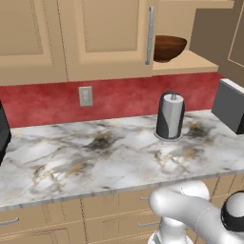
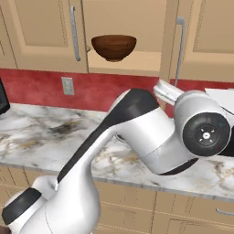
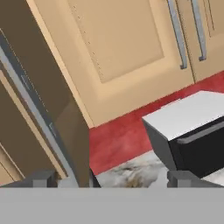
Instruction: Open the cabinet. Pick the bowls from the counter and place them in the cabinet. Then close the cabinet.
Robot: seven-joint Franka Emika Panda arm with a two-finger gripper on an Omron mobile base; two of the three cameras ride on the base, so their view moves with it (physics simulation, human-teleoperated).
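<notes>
The cabinet [image 1: 109, 33] has its left door shut and its right door [image 1: 214, 38] swung open. A dark reddish-brown wooden bowl [image 1: 169, 47] sits on the cabinet's lower shelf, also visible as the bowl [image 2: 114, 47] in the right base view. In the hand view my gripper [image 3: 111, 181] is open with nothing held. Its fingertips [image 3: 41, 179] rise at the bottom. The open door [image 3: 43, 96], seen edge-on with its silver handle, stands close in front, just right of the left fingertip. The marble counter [image 1: 95, 152] stretches below.
A paper towel roll on a holder [image 1: 170, 116] stands on the counter below the cabinet. A dark boxy appliance [image 1: 231, 105] with a pale top [image 3: 192, 131] sits at the right end. A wall outlet [image 1: 85, 96] is on the red backsplash. My arm [image 2: 137, 132] crosses the right base view.
</notes>
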